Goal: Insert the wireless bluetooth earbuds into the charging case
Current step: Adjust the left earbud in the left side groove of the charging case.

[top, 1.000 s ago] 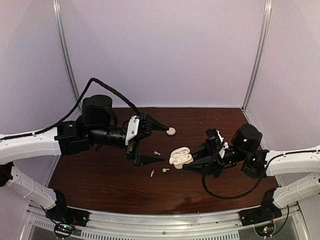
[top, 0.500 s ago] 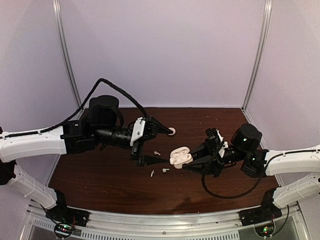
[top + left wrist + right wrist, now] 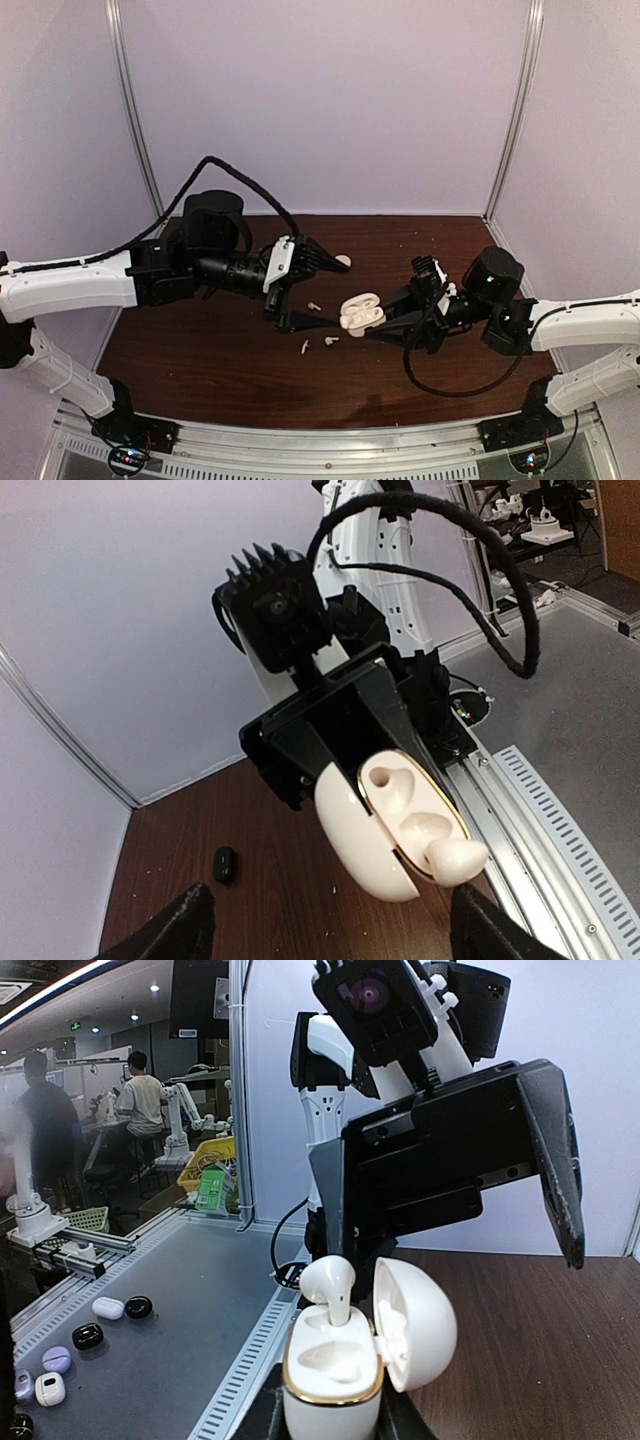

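R gripper is clamped tight on the charging case, lid flipped open, case base pinched between its jaws and the mouth facing up and toward the other arm. One white earbud stands in the well on the side away from the R gripper, stem down, head well proud of the gold rim, so it looks only half seated; the well next to it shows empty in the L wrist view. L gripper hangs w/ jaws spread wide, nothing in them, the case straight ahead of their gap. Loose white buds lie on the table just below and outside L's lower finger, a black bud further off near L's other finger. Judged step: seat that bud. Best done w/ one L fingertip pressing straight down the well's axis, gently, R holding the case dead steady, keeping clear of the lid hinge; a sideways push would likely tip the bud out.
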Tool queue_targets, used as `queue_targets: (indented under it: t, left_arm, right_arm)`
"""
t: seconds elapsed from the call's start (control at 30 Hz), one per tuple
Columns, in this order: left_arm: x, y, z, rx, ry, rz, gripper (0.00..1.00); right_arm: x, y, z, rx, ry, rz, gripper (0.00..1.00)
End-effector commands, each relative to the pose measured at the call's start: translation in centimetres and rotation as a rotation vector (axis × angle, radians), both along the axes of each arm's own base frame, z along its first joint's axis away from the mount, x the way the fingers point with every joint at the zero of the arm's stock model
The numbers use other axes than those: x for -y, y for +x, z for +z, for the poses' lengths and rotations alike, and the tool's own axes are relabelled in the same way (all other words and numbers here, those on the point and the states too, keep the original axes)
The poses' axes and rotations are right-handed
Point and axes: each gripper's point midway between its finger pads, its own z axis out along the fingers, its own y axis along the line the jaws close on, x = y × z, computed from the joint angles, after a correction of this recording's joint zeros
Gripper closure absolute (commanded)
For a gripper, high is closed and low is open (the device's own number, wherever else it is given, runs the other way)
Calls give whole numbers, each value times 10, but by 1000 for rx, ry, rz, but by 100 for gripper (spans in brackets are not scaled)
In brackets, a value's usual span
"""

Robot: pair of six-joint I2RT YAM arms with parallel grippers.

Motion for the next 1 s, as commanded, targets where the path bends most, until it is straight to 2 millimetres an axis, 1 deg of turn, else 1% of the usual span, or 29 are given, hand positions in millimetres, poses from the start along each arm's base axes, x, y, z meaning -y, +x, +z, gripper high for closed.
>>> queue_targets:
  t: [0.0, 0.17, 0.5, 0.67, 0.97]
  left_arm:
    - [5, 0, 25, 22, -73, -16, 18]
    - [6, -1, 29, 15, -81, -22, 19]
    - [9, -3, 27, 3, -77, -45, 21]
    - [11, -2, 28, -12, -74, -40, 21]
    - [16, 2, 23, -42, -54, -30, 21]
  right_arm:
    - [-3, 4, 8, 7, 20, -13, 100]
    - [-4, 4, 7, 5, 16, -17, 100]
    - [-5, 7, 5, 0, 8, -32, 100]
    - [-5, 8, 4, 1, 6, -34, 100]
    - [-5, 8, 5, 8, 6, -44, 100]
